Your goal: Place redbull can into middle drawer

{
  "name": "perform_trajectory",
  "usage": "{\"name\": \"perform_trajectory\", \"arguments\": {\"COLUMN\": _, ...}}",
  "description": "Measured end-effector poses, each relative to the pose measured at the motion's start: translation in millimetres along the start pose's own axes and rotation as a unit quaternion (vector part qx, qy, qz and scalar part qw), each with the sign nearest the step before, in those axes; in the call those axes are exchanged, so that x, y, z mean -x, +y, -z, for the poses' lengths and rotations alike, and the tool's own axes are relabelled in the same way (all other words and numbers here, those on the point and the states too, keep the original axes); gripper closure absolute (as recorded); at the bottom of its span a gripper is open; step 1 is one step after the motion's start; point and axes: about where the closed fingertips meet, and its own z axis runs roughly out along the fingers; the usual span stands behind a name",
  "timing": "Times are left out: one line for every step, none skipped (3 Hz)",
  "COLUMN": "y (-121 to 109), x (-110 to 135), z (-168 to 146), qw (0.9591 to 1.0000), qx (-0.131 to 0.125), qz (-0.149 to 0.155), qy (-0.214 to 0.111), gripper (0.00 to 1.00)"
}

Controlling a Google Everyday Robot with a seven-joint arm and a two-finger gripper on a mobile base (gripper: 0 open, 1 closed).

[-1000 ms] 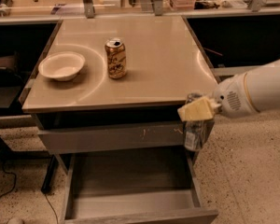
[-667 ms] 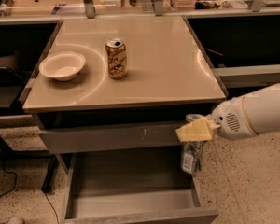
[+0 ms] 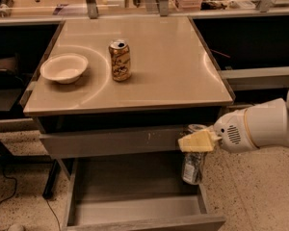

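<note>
Presently one pincer [image 3: 196, 142] clamped on one redbull can [image 3: 192, 166] (upright), over one middle drawer [image 3: 130, 210].

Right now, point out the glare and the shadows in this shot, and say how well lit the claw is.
Camera view: soft glare sheens the tabletop, arcing past the bowl and gold-brown can; the gap under the tabletop lies in deep shadow; the claw, gripping the redbull can over the middle drawer, is brightly lit, the can's lower part dim.

One redbull can [image 3: 193, 165], one gold can [image 3: 120, 60], one bowl [image 3: 64, 67], one claw [image 3: 198, 141] over middle drawer [image 3: 130, 208].
</note>
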Motion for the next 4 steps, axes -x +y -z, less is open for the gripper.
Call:
{"name": "perform_trajectory", "arguments": {"y": 1.8, "x": -29.4, "z": -40.6, "qw": 0.9986, "qx": 0.012, "qz": -0.047, "qy": -0.019, "gripper": 1.00}}
{"name": "perform_trajectory", "arguments": {"y": -11.9, "x": -52.9, "z": -80.7, "qw": 0.9945, "qx": 0.009, "qz": -0.089, "qy": -0.053, "gripper": 1.00}}
{"name": "perform_trajectory", "arguments": {"y": -36.2, "x": -59.1, "z": -113.9, "qw": 0.9886, "qx": -0.006, "qz": -0.123, "qy": -0.087, "gripper": 1.00}}
{"name": "perform_trajectory", "arguments": {"y": -46.7, "x": -53.6, "z": -115.0, "qw": 0.9867, "qx": -0.022, "qz": -0.126, "qy": -0.101, "gripper": 1.00}}
